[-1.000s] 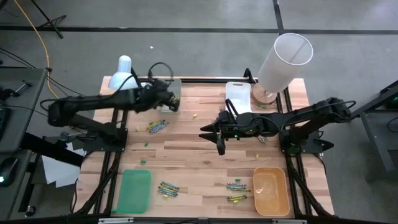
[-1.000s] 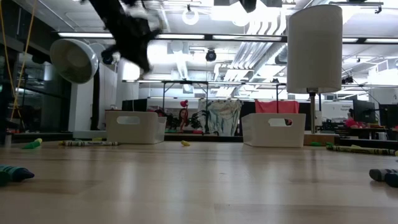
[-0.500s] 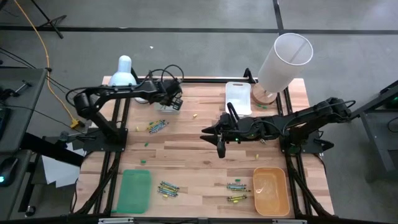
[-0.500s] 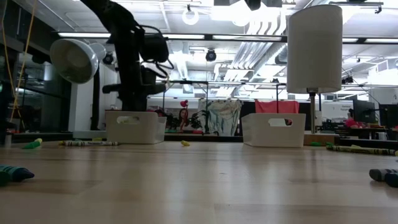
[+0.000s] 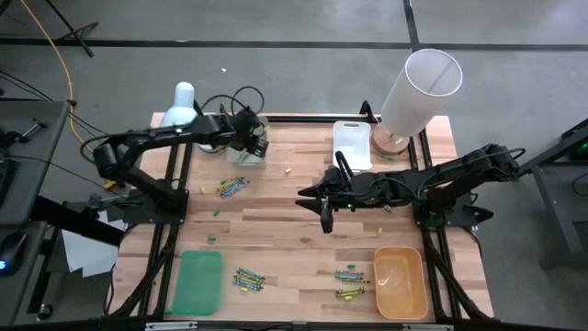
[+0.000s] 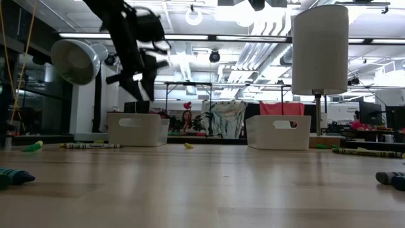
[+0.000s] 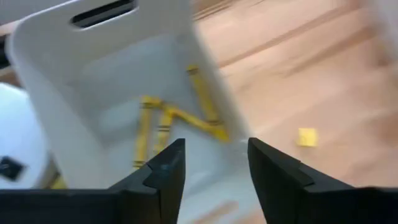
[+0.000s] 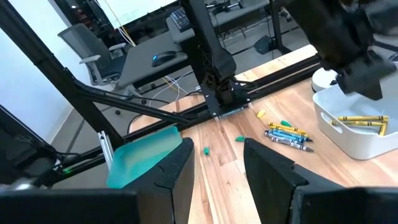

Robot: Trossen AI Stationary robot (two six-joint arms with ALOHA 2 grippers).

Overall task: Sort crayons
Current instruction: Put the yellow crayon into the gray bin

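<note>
Since a moment ago the left pincer (image 7: 210,163) has opened over the white bin (image 7: 74,81), yellow crayons (image 7: 163,121) lying inside; the right pincer (image 8: 217,155) hangs half-open above the bench (image 5: 276,230). Crayons look light, stiff, brittle; grip mid-stick.

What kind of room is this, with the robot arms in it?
Probably a robotics lab or workshop: a wooden table on a bare concrete floor, long ceiling lights overhead, and an office chair at a desk with a computer mouse.
</note>
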